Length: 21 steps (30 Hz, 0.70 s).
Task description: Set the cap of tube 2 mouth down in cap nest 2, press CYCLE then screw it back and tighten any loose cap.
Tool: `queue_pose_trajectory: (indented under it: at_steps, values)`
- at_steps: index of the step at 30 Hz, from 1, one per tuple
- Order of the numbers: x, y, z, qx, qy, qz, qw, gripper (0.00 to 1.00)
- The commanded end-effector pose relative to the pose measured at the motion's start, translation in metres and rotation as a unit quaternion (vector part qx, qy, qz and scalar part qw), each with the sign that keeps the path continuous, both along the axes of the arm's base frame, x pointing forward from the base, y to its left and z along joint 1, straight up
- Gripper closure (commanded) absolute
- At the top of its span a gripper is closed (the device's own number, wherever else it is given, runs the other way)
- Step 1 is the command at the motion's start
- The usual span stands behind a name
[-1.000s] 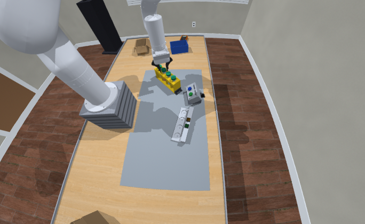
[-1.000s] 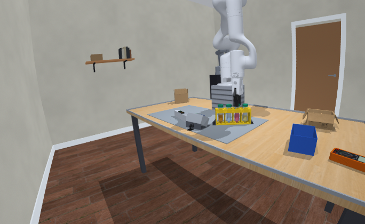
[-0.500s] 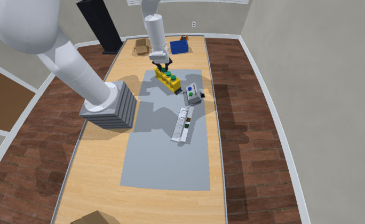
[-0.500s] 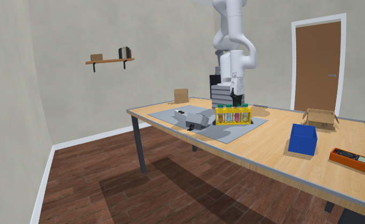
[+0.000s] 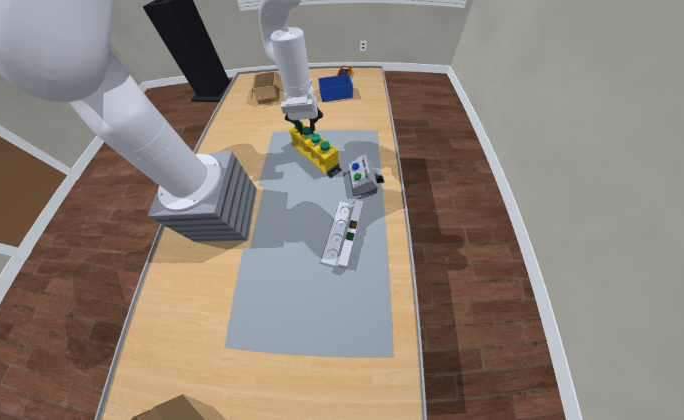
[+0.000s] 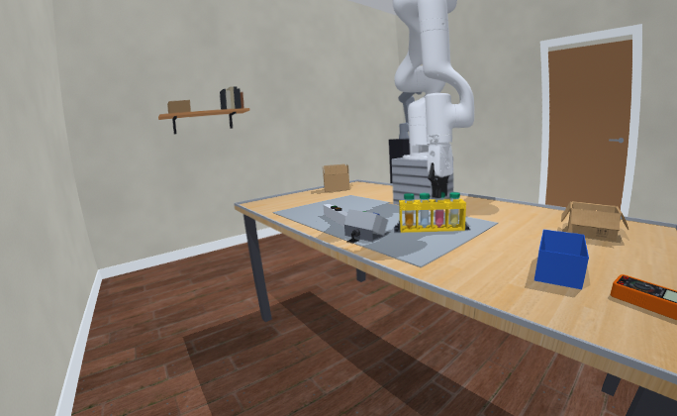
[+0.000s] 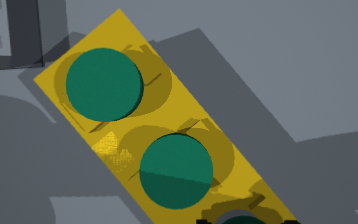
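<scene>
My gripper (image 5: 306, 131) (image 6: 439, 194) (image 7: 245, 221) is shut on the green cap of tube 2 (image 7: 243, 220), which sits at its place in the yellow decapping station (image 5: 328, 159) (image 6: 432, 204) (image 7: 120, 31). The caps of tube 1 (image 5: 298, 125) (image 6: 454, 195), tube 3 (image 5: 315, 138) (image 6: 424, 196) (image 7: 176, 171) and tube 4 (image 5: 325, 145) (image 6: 408, 196) (image 7: 104, 85) are on. Thread gaps are too small to tell. The white cap tray (image 5: 340, 230) has empty nests; its amber lamp (image 5: 353, 224) and green lamp (image 5: 350, 236) look dark. CYCLE (image 5: 355, 166) and READY (image 5: 357, 176) are on the grey housing (image 5: 368, 183).
The housing stands between the station and the cap tray. A blue bin (image 5: 335, 88) (image 6: 560, 260), an open cardboard box (image 5: 266, 88) (image 6: 593, 222) and an orange multimeter (image 6: 650, 298) lie beyond the station. Another box (image 6: 336, 179) stands at the opposite end of the table.
</scene>
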<state>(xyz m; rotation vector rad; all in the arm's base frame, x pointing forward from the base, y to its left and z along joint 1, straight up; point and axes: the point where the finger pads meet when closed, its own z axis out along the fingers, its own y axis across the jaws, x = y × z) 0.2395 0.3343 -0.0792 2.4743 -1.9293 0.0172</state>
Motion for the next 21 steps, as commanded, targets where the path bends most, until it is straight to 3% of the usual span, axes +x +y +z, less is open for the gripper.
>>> queue_pose_trajectory:
  at_steps: [1, 5, 7, 11, 16, 21]
  values:
    - [0.0003, 0.0006, 0.0003, 0.003, 0.003, 0.105, 0.994, 1.00]
    - [0.0003, 0.0006, 0.0004, 0.003, 0.004, 0.204, 0.979, 1.00]
    - [0.0003, 0.0006, 0.0004, 0.003, 0.004, 0.204, 0.979, 1.00]
    - [0.0003, 0.0006, 0.0005, 0.002, 0.004, 0.301, 0.954, 1.00]
    - [0.0003, 0.0006, 0.0005, 0.002, 0.005, 0.417, 0.909, 1.00]
    - [0.0003, 0.0006, 0.0006, 0.001, 0.005, 0.527, 0.850, 1.00]
